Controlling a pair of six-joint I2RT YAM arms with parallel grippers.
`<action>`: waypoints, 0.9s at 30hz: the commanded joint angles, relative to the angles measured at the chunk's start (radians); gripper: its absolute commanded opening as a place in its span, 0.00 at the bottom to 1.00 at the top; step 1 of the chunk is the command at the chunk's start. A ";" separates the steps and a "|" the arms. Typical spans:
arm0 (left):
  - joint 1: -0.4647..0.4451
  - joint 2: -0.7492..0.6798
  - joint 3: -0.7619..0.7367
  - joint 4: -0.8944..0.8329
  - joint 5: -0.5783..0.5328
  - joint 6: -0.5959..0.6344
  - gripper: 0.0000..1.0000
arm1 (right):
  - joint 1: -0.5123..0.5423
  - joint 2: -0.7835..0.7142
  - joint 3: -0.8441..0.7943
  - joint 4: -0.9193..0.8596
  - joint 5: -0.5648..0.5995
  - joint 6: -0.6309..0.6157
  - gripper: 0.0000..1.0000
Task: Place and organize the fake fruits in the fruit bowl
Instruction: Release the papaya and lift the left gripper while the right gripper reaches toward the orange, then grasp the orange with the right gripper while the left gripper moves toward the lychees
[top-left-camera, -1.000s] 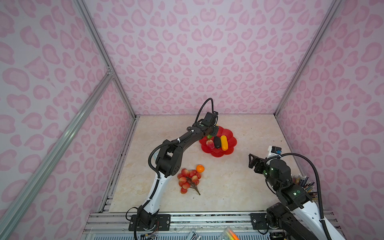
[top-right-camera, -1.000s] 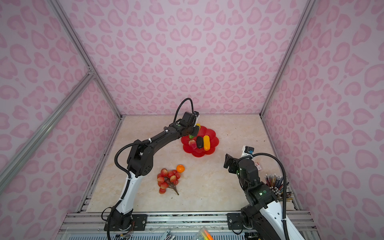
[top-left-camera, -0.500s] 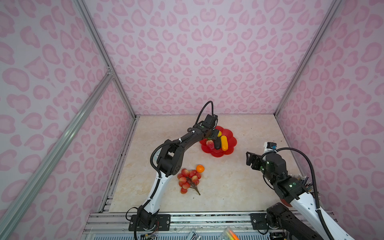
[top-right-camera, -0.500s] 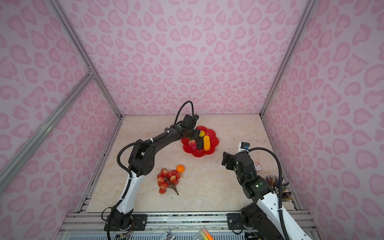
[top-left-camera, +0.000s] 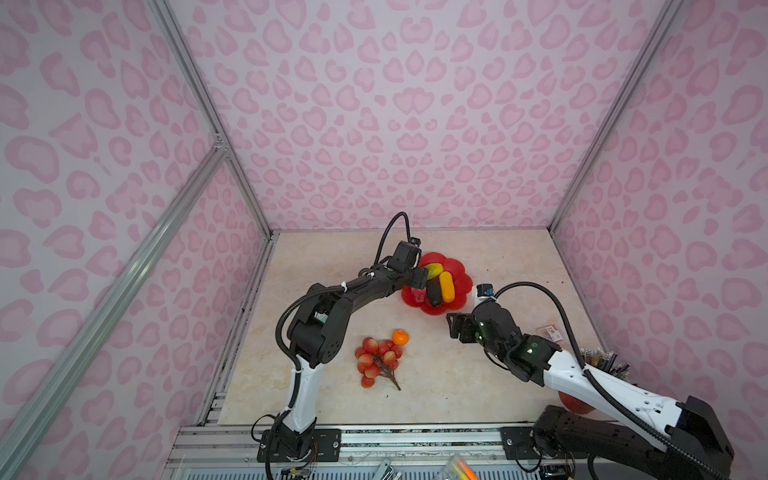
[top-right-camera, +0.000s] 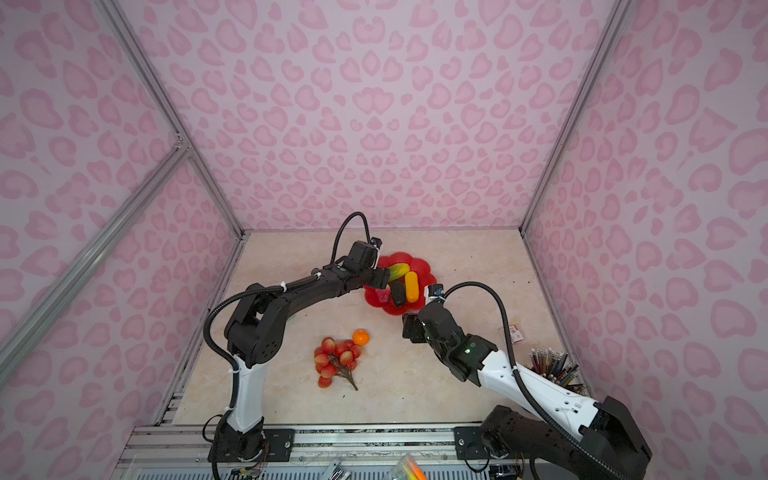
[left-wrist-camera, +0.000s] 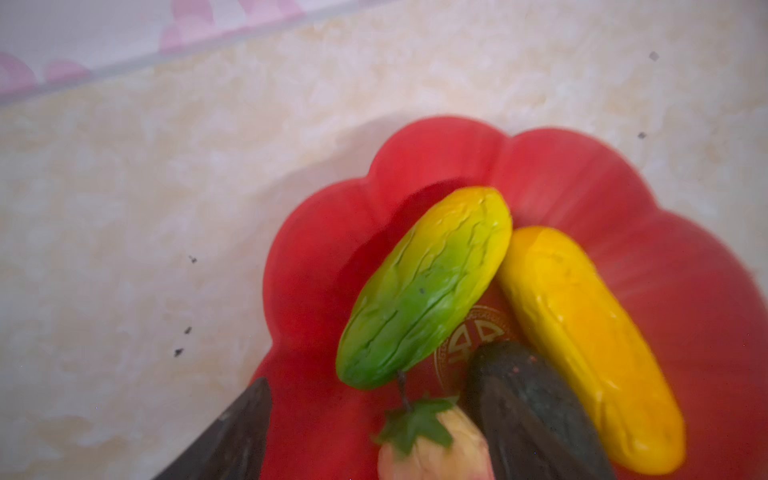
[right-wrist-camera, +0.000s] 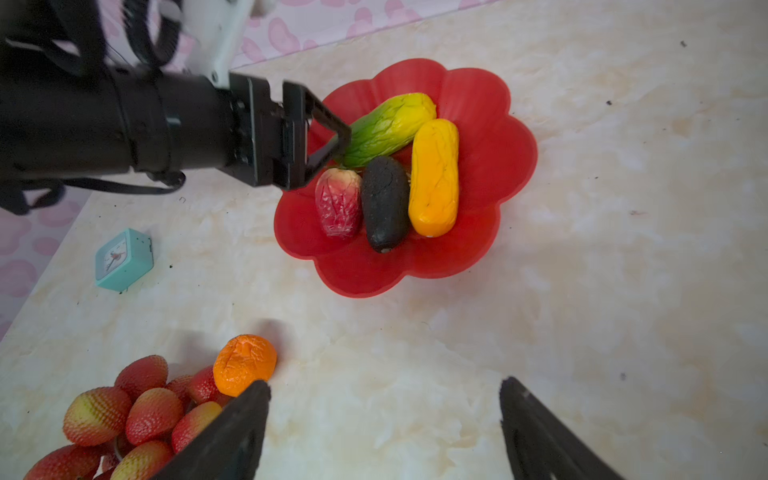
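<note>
Seen from my remote desk: the black-jointed, white-linked left arm (top-left-camera: 316, 328) and right arm (top-left-camera: 602, 382) each carried a ribbed black cable (top-left-camera: 528, 284); the black right gripper (right-wrist-camera: 383, 380) had wedge-shaped fingers.

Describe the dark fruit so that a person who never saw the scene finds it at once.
Find the red flower-shaped dish. Inside it, the avocado lies between the red strawberry-like fruit and the yellow-orange oblong. It alone is nearly black.

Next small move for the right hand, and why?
Probably shift the right hand over the tangerine: its jaws are open and empty, and the tangerine lies on the table beside the grape bunch, outside the fruit bowl.
</note>
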 joint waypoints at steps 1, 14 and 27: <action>0.003 -0.512 -0.020 0.085 -0.018 -0.022 0.80 | 0.048 0.068 0.030 0.069 0.012 0.039 0.86; 0.006 -0.814 -0.372 0.132 -0.166 -0.105 0.81 | 0.173 0.385 0.103 0.225 -0.096 0.176 0.84; 0.009 -1.218 -0.821 -0.036 -0.250 -0.252 0.90 | 0.174 0.661 0.233 0.310 -0.200 0.228 0.82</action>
